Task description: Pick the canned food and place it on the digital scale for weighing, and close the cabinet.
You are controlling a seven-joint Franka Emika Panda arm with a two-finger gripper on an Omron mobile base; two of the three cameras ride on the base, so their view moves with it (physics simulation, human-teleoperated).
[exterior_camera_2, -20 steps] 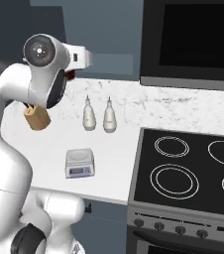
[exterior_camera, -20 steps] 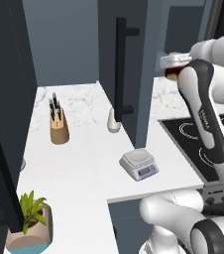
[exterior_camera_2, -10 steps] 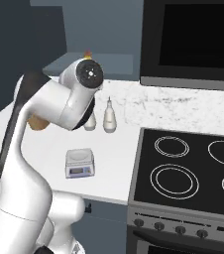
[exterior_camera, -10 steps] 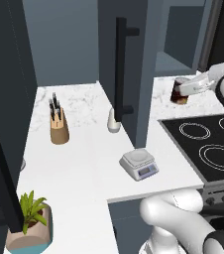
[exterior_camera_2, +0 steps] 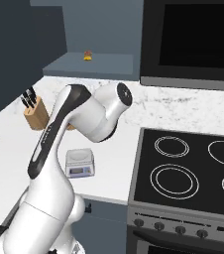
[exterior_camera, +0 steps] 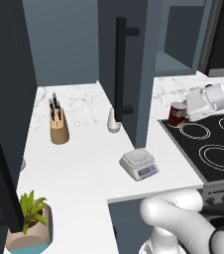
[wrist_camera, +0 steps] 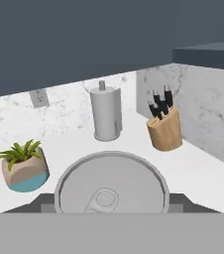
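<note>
Jaws grip the can (exterior_camera: 176, 114) at right, beside the open cabinet door (exterior_camera: 126, 69); square scale (exterior_camera: 139, 164) sits on the marble tabletop (exterior_camera: 84, 144).

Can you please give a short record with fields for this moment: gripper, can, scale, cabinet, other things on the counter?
gripper: the gripper is shut on the canned food, out over the counter beside the stove
canned food: the canned food is held in the air, not yet over the scale; its silvery top shows in the hand view
digital scale: the digital scale has nothing on its platform, near the counter's front edge
cabinet: the cabinet door stands open
other things: knife block, potted plant, paper towel holder
</note>
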